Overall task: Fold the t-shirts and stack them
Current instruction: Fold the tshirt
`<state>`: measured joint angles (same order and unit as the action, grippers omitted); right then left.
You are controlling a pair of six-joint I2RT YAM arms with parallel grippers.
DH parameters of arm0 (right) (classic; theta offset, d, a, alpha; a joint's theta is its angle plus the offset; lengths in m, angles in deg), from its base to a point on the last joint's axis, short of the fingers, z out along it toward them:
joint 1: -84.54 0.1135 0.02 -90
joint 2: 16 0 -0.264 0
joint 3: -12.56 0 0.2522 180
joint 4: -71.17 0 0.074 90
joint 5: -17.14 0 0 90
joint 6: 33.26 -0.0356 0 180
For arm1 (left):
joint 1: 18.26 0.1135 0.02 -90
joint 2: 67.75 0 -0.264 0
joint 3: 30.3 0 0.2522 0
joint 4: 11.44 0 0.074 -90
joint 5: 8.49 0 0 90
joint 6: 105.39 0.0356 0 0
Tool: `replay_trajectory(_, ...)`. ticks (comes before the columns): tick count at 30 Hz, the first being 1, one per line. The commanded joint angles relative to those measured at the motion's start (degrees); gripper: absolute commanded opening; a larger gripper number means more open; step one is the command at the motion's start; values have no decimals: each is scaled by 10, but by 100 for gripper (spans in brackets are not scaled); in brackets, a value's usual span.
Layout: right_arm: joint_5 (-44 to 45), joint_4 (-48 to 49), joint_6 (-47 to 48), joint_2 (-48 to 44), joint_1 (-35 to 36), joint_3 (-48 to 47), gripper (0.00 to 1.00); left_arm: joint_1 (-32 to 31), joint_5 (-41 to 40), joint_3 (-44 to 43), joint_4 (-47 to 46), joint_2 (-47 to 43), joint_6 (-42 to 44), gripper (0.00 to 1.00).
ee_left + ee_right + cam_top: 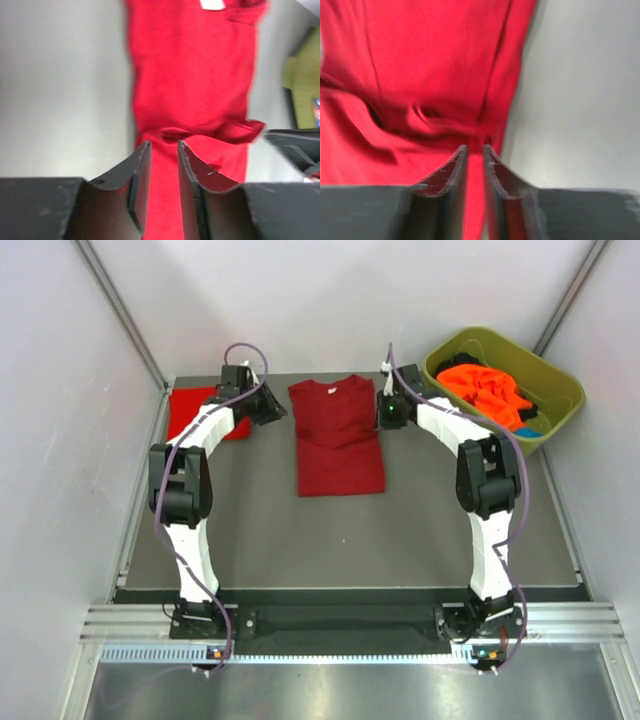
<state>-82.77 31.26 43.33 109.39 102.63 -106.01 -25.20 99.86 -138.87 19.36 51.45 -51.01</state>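
A dark crimson t-shirt (338, 435) lies flat at the middle back of the table, folded into a rough rectangle, neck to the far side. My left gripper (272, 405) is at its left edge and my right gripper (386, 412) at its right edge, both near the sleeves. In the left wrist view the gripper (163, 145) stands narrowly open over the shirt (195, 75), whose white neck label (212, 4) shows. In the right wrist view the gripper (475, 147) is narrowly open over the shirt's (420, 60) edge. Both views are blurred.
A brighter red folded t-shirt (195, 410) lies at the back left corner. An olive-green tub (560, 390) at the back right holds orange shirts (485, 388). The dark table (350, 540) is walled by white panels on three sides.
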Motion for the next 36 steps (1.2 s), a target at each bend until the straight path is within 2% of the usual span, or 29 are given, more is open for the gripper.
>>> replay_trajectory(1,-23,8,21,-59,-6,43,13,-4,65,11,-41,-20,48,32)
replay_trajectory(4,-45,41,15,-83,-2,113,9,-21,72,30,-26,-20,70,31)
replay_trajectory(7,-47,60,12,-95,5,137,8,-33,50,23,2,-6,104,34)
replay_trajectory(10,-50,78,6,-85,10,145,7,-33,65,18,5,9,133,34)
replay_trajectory(15,-48,96,-14,-45,12,110,6,-33,37,-12,12,31,153,34)
replay_trajectory(18,-43,94,-18,-10,12,60,7,-32,21,-42,19,52,162,39)
replay_trajectory(20,-41,80,-17,27,11,10,7,-29,41,-60,15,61,174,45)
replay_trajectory(23,-35,78,-16,59,5,-39,7,-29,77,-84,26,82,217,45)
replay_trajectory(27,-41,76,-5,65,-6,-56,13,-29,100,-86,29,93,266,47)
replay_trajectory(31,-65,87,28,37,-10,-16,20,-29,134,-88,40,95,314,47)
replay_trajectory(36,-109,90,75,2,-25,8,27,-29,126,-94,49,100,351,48)
